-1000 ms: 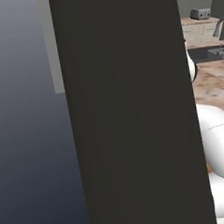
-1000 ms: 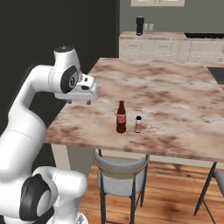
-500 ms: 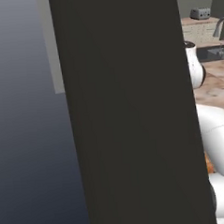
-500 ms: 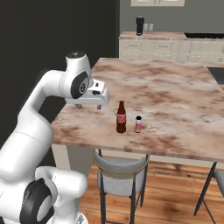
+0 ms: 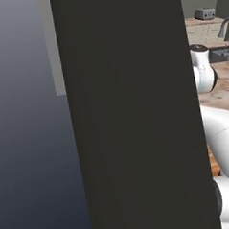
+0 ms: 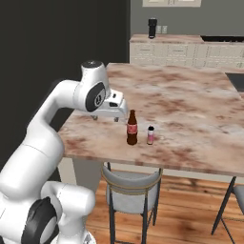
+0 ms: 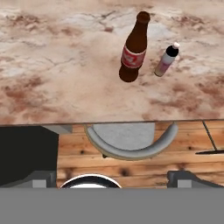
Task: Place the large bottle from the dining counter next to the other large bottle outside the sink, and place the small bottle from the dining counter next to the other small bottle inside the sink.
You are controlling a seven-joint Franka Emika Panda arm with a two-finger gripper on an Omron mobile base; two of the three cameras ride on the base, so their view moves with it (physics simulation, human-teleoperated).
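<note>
A large brown bottle with a red label stands near the front edge of the dining counter. A small pink bottle with a dark cap stands just to its right. My gripper hangs open just short of the counter's front edge, a short way left of the large bottle and touching nothing. In the hand view the large bottle and small bottle stand upright on the counter, well ahead of my wide-apart fingertips. A corner of the sink lies far back. The other bottles are out of view.
A grey-seated stool is tucked under the counter edge right below the bottles. A tall dark panel blocks most of the left base view. A faucet and a toaster stand at the far counter.
The arm has swung right and forward toward the counter, bringing the open gripper closer to the large bottle. Both bottles have stayed put.
</note>
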